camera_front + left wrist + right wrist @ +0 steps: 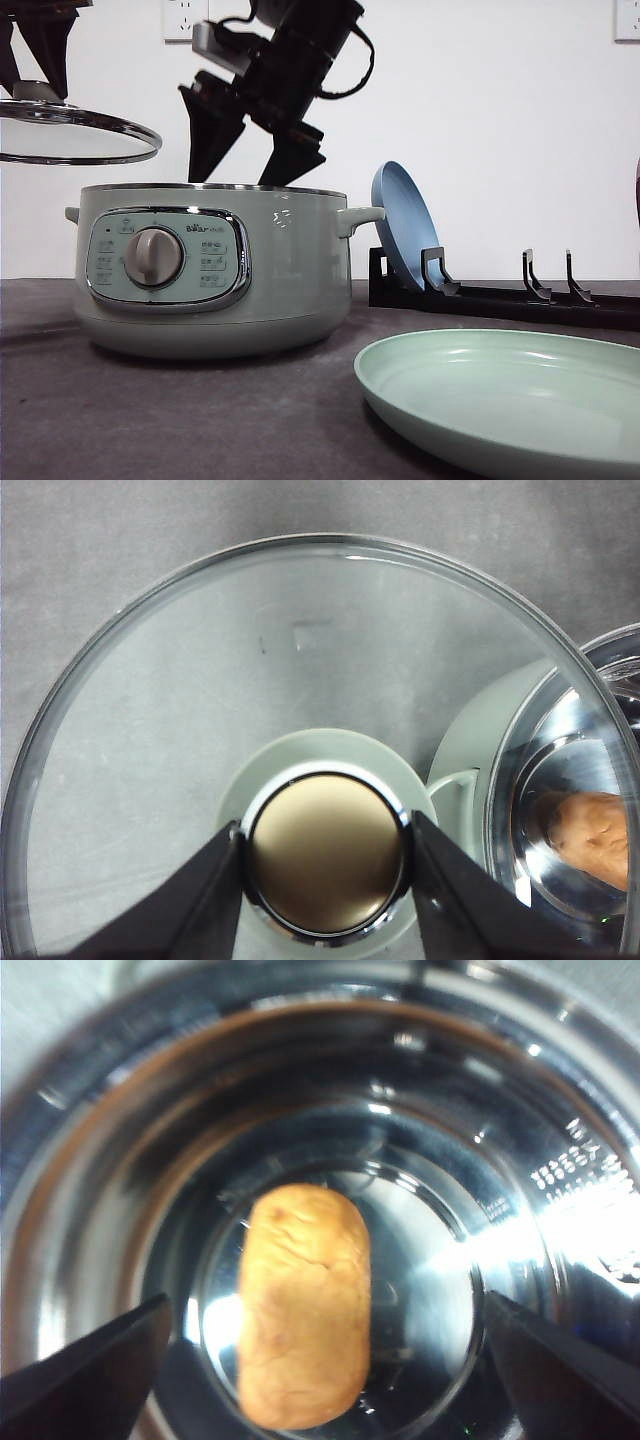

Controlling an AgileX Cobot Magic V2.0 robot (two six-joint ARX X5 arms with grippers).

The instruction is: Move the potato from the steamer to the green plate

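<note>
From the front, my left gripper [35, 85] holds the glass lid [75, 130] clear to the left of the steamer [215, 270], while my right gripper [252, 140] hangs spread wide over the open pot. The green plate [510, 395] waits at the desk's near right corner. My left wrist camera shows the fingers [190, 900] clamped on the lid knob [327, 855]. My right wrist camera shows the potato [303, 1305] lying on the pot's floor between my open fingers. I judge I'm at the reach-in: next I descend and close across its narrow width.

The right tool [248, 157] is matte black with two tapering, wedge-shaped fingers [211, 132]. Above the steamer [215, 270], its wrist is a ribbed black cylinder with a grey block and looping black cables. The left tool [326, 860] has matching black fingers.
</note>
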